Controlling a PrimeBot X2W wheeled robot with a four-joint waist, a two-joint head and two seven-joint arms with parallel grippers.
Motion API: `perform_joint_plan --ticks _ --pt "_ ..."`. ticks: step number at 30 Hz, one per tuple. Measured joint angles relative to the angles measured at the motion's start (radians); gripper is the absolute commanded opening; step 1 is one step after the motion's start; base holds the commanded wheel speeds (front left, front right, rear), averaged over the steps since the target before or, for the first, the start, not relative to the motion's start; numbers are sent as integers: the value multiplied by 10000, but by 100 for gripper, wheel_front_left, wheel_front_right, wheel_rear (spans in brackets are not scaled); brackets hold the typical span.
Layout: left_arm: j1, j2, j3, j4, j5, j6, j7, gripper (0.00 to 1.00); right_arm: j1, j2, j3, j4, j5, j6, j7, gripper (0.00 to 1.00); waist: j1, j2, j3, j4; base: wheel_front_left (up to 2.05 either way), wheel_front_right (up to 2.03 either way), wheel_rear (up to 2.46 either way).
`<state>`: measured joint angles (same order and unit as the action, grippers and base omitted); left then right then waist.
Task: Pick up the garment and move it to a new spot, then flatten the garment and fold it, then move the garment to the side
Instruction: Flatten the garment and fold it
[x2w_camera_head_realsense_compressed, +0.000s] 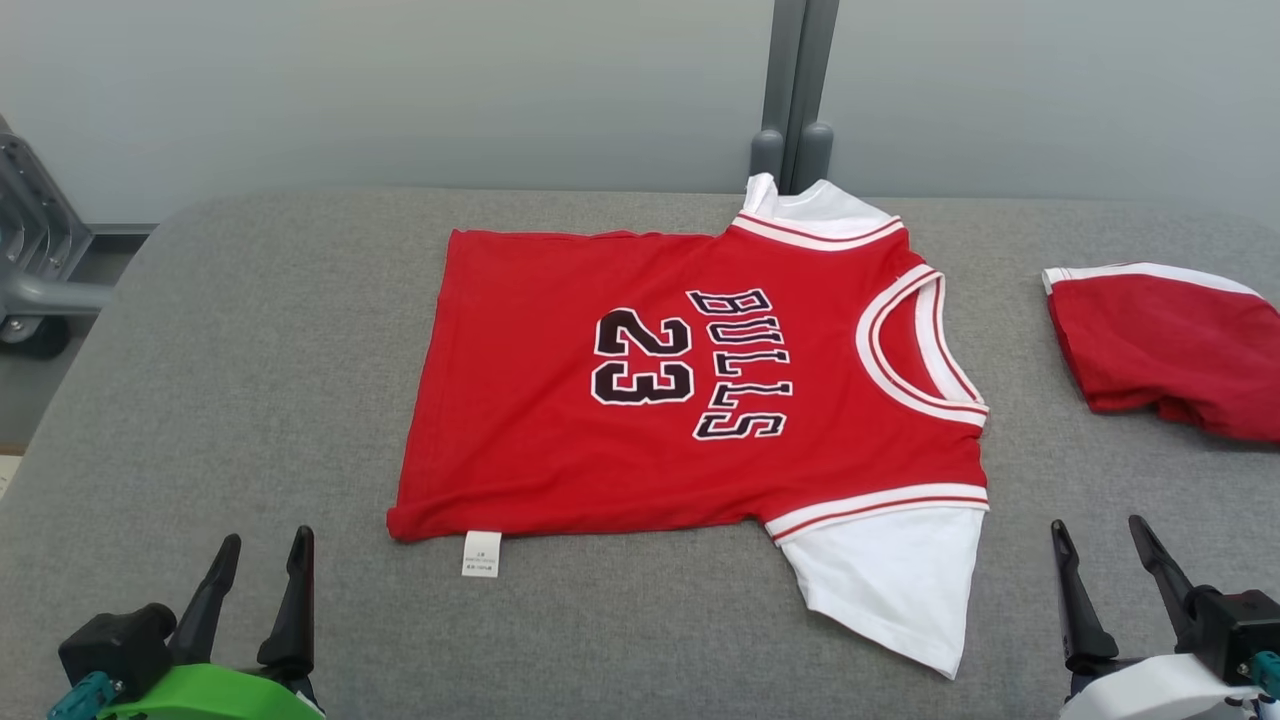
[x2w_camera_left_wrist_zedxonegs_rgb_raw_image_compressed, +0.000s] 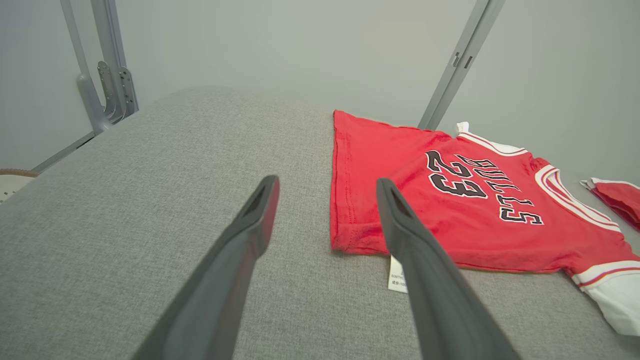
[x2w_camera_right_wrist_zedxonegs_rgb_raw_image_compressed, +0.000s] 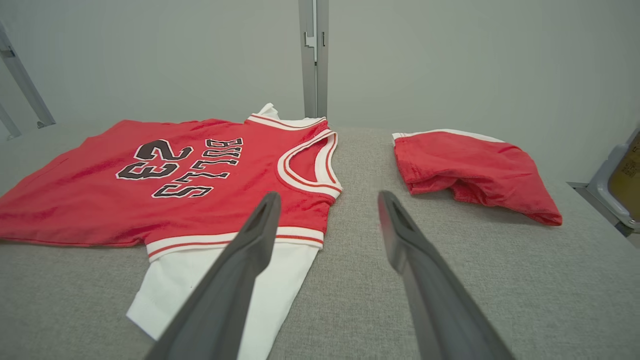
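The garment is a red shirt with white sleeves and "BULLS 23" in black. It lies flat on the grey padded table, collar to the right, hem to the left, a white tag at its near hem corner. The left wrist view has the garment to the right of the fingers; the right wrist view has the garment ahead and left. My left gripper stands open near the front left edge, short of the hem corner. Open too, my right gripper hovers at the front right, beside the near white sleeve. Neither touches the cloth.
A second red garment with white trim lies bunched at the table's right side, also the red bundle in the right wrist view. A grey post rises behind the table. A metal frame stands off the left edge.
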<state>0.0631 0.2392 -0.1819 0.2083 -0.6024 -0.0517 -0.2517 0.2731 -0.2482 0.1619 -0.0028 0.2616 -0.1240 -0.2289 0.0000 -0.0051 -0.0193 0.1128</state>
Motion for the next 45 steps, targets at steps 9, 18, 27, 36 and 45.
perform_joint_plan --ticks 9,18,27,36,45 --pt "89 -61 113 -245 153 -100 0 100 267 272 198 543 2 0 10 100 0 0 -36 -63 0 0 0" --pt "342 -159 73 -343 199 -178 0 100 726 431 907 1557 19 222 449 100 0 0 125 -157 0 0 0" --pt "341 -282 -146 -399 286 -251 0 100 18 1151 1162 2500 374 430 727 100 0 0 317 -180 0 0 0" --pt "338 -286 -205 -395 443 -286 0 100 -647 1611 1189 3463 652 523 978 88 0 0 488 12 0 0 0" --pt "329 -253 -96 -401 539 -290 0 100 -1192 1599 1124 4169 771 535 959 60 0 0 679 72 0 0 0"
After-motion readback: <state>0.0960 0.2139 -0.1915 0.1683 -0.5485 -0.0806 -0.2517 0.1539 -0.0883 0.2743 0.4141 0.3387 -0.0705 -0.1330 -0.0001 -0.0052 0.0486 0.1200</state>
